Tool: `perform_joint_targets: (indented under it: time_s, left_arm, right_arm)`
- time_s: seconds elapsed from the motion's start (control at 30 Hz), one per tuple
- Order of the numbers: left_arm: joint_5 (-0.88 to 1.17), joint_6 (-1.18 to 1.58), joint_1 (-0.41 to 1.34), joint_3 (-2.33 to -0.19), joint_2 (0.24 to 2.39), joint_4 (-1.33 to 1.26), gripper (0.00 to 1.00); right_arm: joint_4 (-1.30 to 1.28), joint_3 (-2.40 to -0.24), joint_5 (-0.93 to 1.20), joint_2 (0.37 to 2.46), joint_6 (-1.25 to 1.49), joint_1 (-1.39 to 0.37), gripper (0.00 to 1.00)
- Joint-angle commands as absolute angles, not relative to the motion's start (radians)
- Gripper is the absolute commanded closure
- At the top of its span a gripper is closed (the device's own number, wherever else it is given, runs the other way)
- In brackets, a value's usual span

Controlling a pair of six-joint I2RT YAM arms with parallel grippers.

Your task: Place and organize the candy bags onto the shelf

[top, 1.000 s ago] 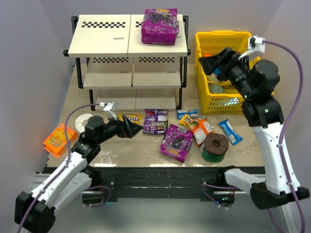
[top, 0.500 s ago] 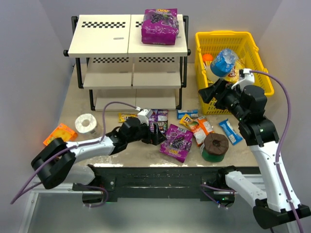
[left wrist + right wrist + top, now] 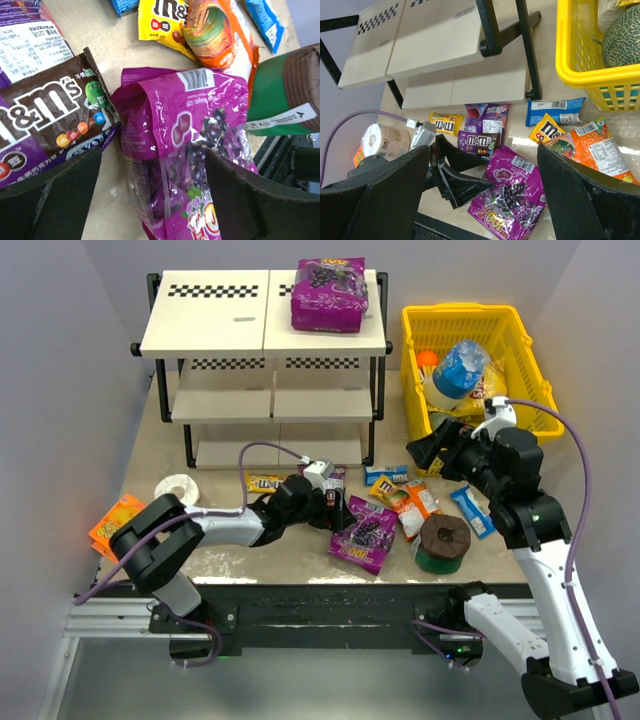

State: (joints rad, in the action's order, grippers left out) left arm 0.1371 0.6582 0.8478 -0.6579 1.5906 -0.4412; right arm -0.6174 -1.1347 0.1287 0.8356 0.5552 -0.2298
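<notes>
1. In the left wrist view, the large glossy purple candy bag [image 3: 200,150] between the spread fingers of the left tool [image 3: 152,162] runs off the bottom edge, cutting its yellow lettering.
2. The dark brown-and-purple glossy candy packet [image 3: 50,105] slips under one finger and past the left edge.
3. Outside the other finger, the green cylinder with a brown lid [image 3: 277,100] is cut by the right edge.
4. Ahead of the right tool [image 3: 482,150], the yellow plastic basket [image 3: 580,50] leaves the frame; the netted green round thing [image 3: 622,42] inside shows only partly.

The worktop [image 3: 300,560] carries the shelf [image 3: 215,400], a yellow basket [image 3: 460,310], a toilet paper roll [image 3: 180,487], an orange box [image 3: 112,520], a green tub [image 3: 441,543] and scattered candy bags [image 3: 362,533].
</notes>
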Motion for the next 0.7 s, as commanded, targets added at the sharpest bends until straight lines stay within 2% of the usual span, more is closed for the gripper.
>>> perform_joint_targets:
  time_s: [0.0, 0.1, 0.27, 0.3, 0.37, 0.4, 0.5, 0.67]
  left_arm:
    - [0.144, 0.624, 0.853, -0.724, 1.652, -0.494, 0.15]
    - [0.196, 0.644, 0.853, -0.716, 1.683, -0.528, 0.26]
    - [0.235, 0.652, 0.853, -0.709, 1.698, -0.561, 0.52]
    - [0.238, 0.647, 0.854, -0.709, 1.697, -0.560, 0.60]
    - [0.242, 0.644, 0.853, -0.710, 1.694, -0.555, 0.69]
    - [0.244, 0.637, 0.853, -0.715, 1.694, -0.545, 0.81]
    - [0.235, 0.626, 0.853, -0.732, 1.664, -0.488, 1.00]
    - [0.218, 0.575, 0.853, -0.782, 1.531, -0.361, 1.00]
  right_arm:
    - [-0.626, -1.115, 0.158, 0.821, 0.531, -0.230, 0.08]
    - [-0.624, -1.108, 0.156, 0.819, 0.531, -0.230, 0.08]
    - [-0.620, -1.103, 0.156, 0.824, 0.532, -0.230, 0.08]
    - [-0.620, -1.101, 0.155, 0.822, 0.532, -0.230, 0.08]
    - [-0.618, -1.100, 0.155, 0.822, 0.534, -0.230, 0.08]
    - [-0.618, -1.097, 0.155, 0.821, 0.537, -0.230, 0.08]
    - [-0.618, -1.092, 0.156, 0.819, 0.538, -0.229, 0.08]
    - [-0.609, -1.088, 0.163, 0.818, 0.546, -0.230, 0.08]
